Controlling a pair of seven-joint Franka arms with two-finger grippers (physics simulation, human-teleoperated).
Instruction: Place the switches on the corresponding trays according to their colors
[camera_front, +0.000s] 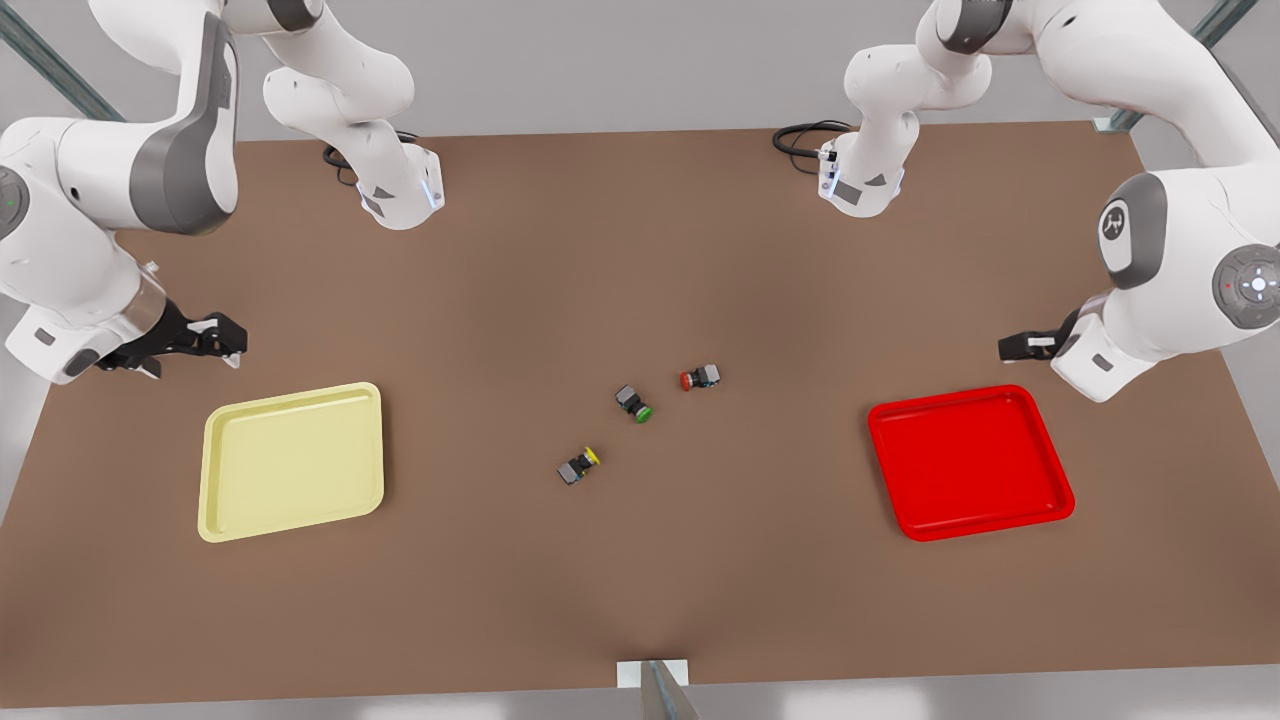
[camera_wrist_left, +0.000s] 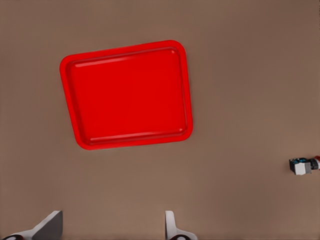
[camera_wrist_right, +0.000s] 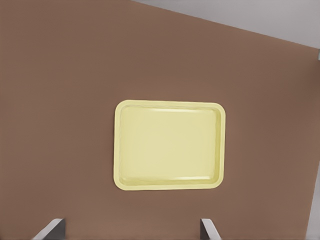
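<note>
The left gripper (camera_front: 1012, 346) hangs above the table just beyond the red tray (camera_front: 968, 462), at the front view's right; its fingers (camera_wrist_left: 172, 227) stand spread wide and hold nothing. The right gripper (camera_front: 222, 336) hovers likewise near the far edge of the pale yellow tray (camera_front: 292, 461), at the front view's left, fingers (camera_wrist_right: 207, 231) parted and empty.

Both trays are bare, so I judge no sorting step is done yet and the first reach is still to begin. The three switches lie in mid-table, well apart from either tray: the red-capped switch (camera_front: 700, 377) farthest back, the green-capped switch (camera_front: 634, 402) between, the yellow-capped switch (camera_front: 579, 465) nearest the camera. All seem to lie on their sides, though they are too small to be sure.

Next, each gripper should probably travel inward, descend over its matching switch and close across the body.
</note>
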